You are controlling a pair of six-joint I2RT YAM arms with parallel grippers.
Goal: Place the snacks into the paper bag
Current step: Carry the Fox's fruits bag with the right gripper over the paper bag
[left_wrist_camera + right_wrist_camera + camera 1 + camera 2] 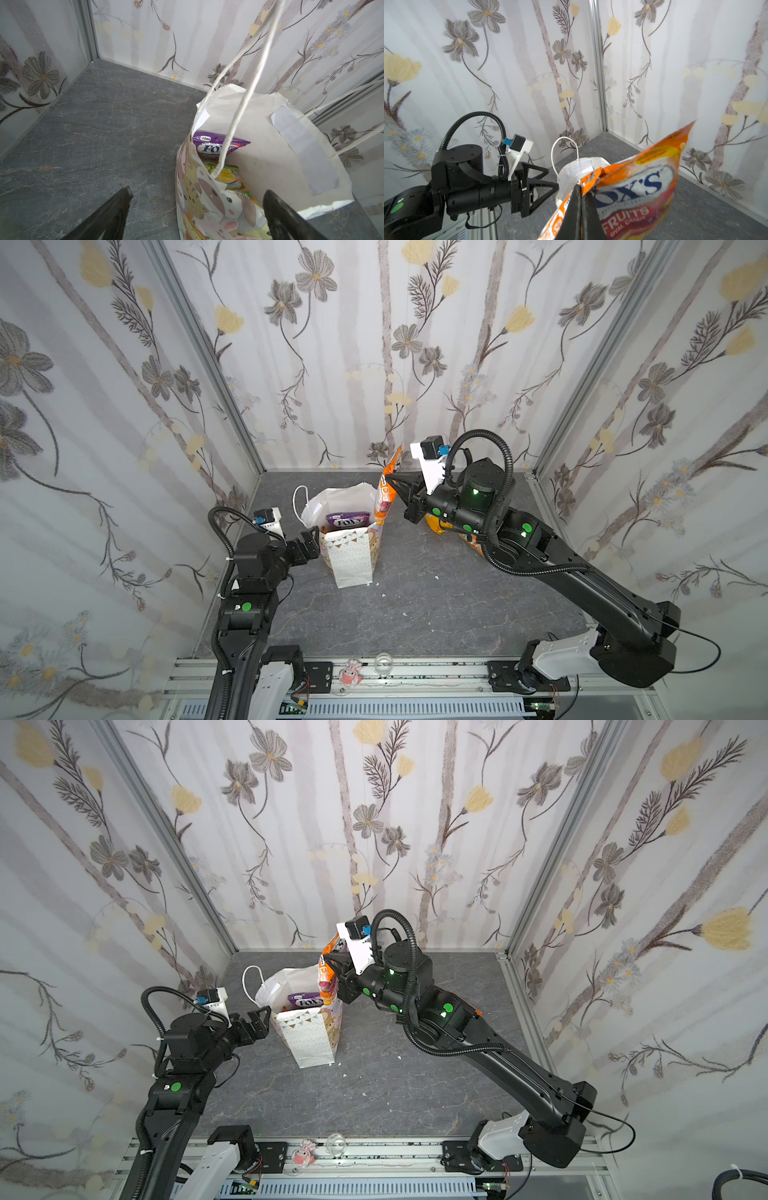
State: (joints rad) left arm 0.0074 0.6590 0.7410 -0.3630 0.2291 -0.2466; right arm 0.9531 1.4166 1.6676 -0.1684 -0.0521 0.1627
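The paper bag (353,560) (311,1040) stands upright mid-table with its mouth open. Inside it lie a purple FOX'S packet (348,521) (216,145) and a green-yellow packet (228,176). My left gripper (309,543) (197,193) is open near the bag's left rim, both fingers outside the wall. My right gripper (388,479) (583,187) is shut on an orange FOX'S Fruits packet (383,497) (633,187), which hangs over the bag's right rim. Another orange packet (436,526) lies on the table, mostly hidden under the right arm.
Flowered walls close in the grey table (415,605) on three sides. A pink-red item (349,674) and a clear round thing (383,664) sit on the front rail. One white cord handle (297,502) sticks out left of the bag.
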